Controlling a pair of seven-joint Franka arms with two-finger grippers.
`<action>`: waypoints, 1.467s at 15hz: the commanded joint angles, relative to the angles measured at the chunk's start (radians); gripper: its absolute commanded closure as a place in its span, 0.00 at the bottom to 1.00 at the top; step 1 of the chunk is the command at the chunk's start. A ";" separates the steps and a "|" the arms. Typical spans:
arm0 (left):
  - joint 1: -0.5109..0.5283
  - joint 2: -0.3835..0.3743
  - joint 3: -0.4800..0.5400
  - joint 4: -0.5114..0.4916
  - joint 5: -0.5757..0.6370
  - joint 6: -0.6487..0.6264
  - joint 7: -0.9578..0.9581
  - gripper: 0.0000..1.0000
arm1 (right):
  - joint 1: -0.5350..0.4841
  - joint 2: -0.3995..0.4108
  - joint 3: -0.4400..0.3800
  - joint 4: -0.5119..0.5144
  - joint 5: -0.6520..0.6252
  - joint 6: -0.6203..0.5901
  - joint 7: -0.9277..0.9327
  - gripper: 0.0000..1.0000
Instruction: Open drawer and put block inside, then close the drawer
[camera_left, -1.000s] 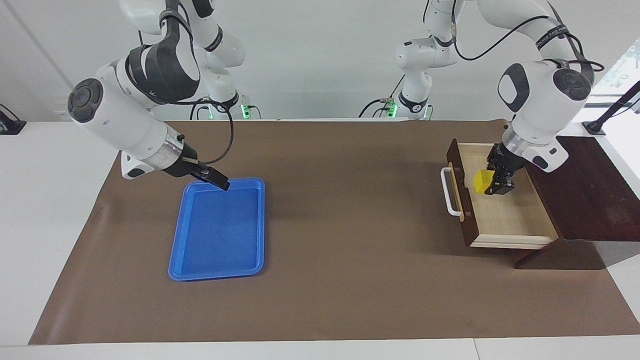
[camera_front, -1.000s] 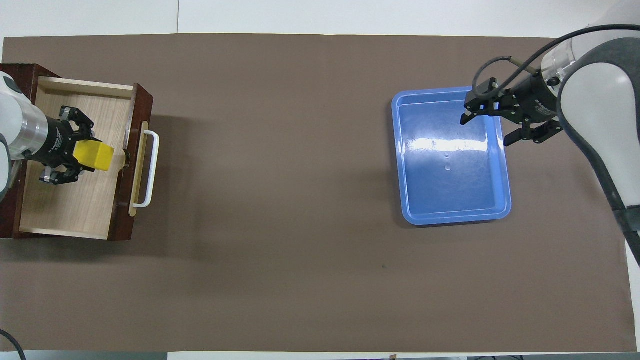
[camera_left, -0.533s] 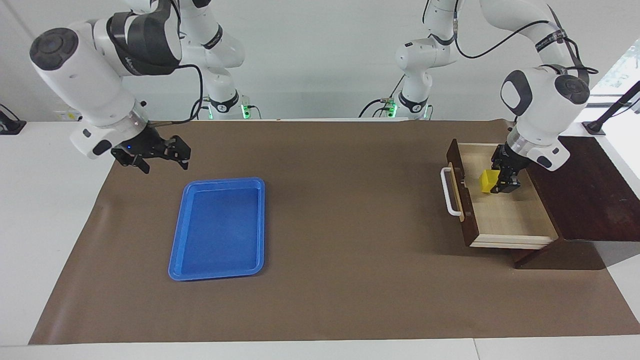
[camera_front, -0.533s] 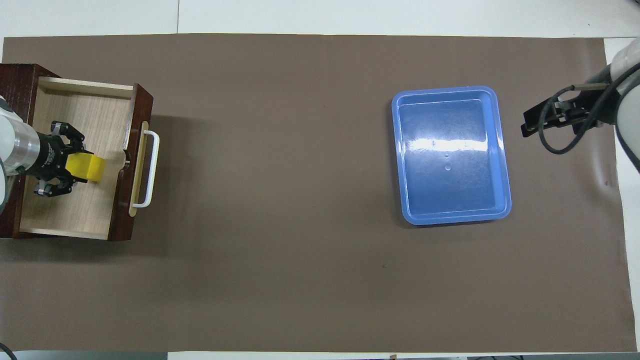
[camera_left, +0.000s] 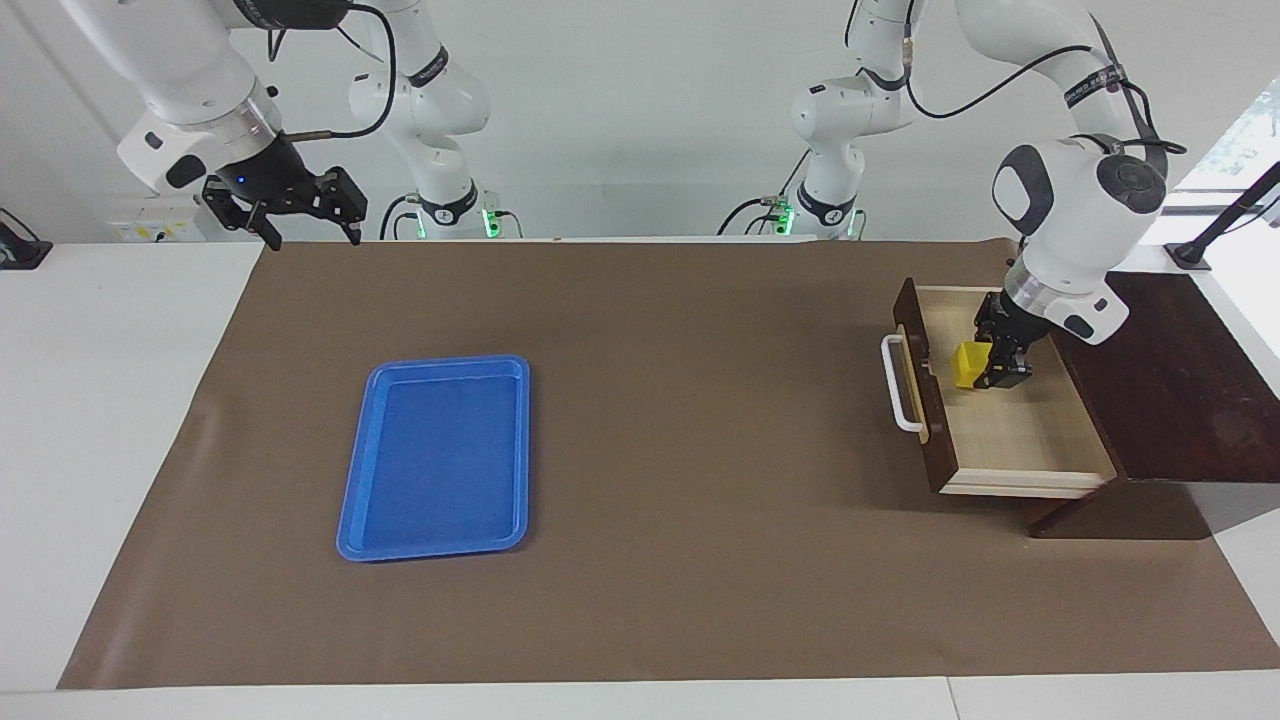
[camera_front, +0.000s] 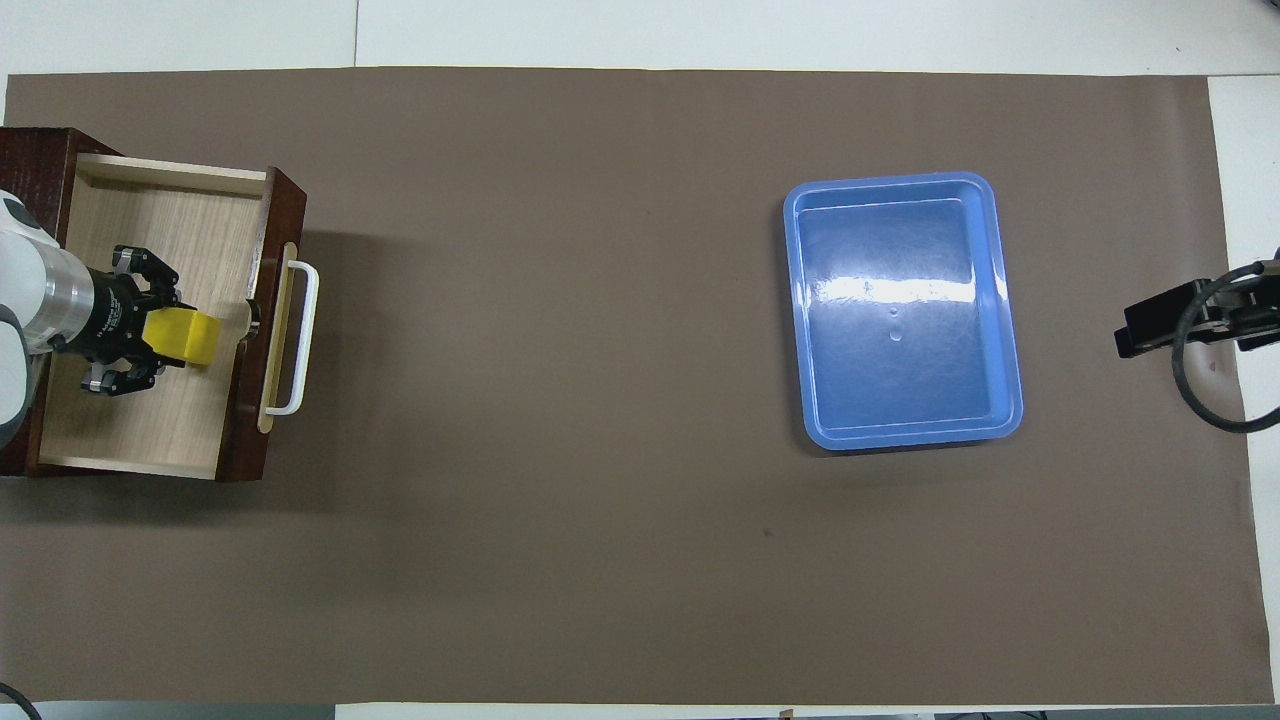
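the left gripper (camera_left: 985, 366) is down inside the open drawer (camera_left: 1010, 435), its fingers on both sides of the block (camera_left: 969, 364), but i cannot tell if they squeeze it or just let go. the right gripper (camera_left: 305, 222) hangs wide open, well apart from the drawer, up over the mat's (camera_left: 660, 480) edge past the tray (camera_left: 437, 456).

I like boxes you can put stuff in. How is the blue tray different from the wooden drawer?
The blue tray is shallow plastic with rounded corners; the drawer is deeper pale wood with a dark brown front. The drawer has a white handle; the tray has none. The tray holds nothing, while the yellow block is over the drawer at the left gripper. Both are rectangular and open on top.
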 joint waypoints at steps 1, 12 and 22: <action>-0.040 -0.022 -0.002 0.009 0.010 -0.002 -0.025 0.00 | -0.016 -0.034 -0.008 -0.098 -0.018 0.090 -0.026 0.00; -0.201 0.021 0.001 0.080 0.015 -0.081 -0.205 0.00 | -0.034 -0.022 0.003 -0.087 -0.039 0.098 -0.028 0.00; -0.151 0.025 0.005 0.085 0.174 -0.044 -0.188 0.00 | -0.039 -0.024 0.012 -0.089 -0.067 0.095 -0.039 0.00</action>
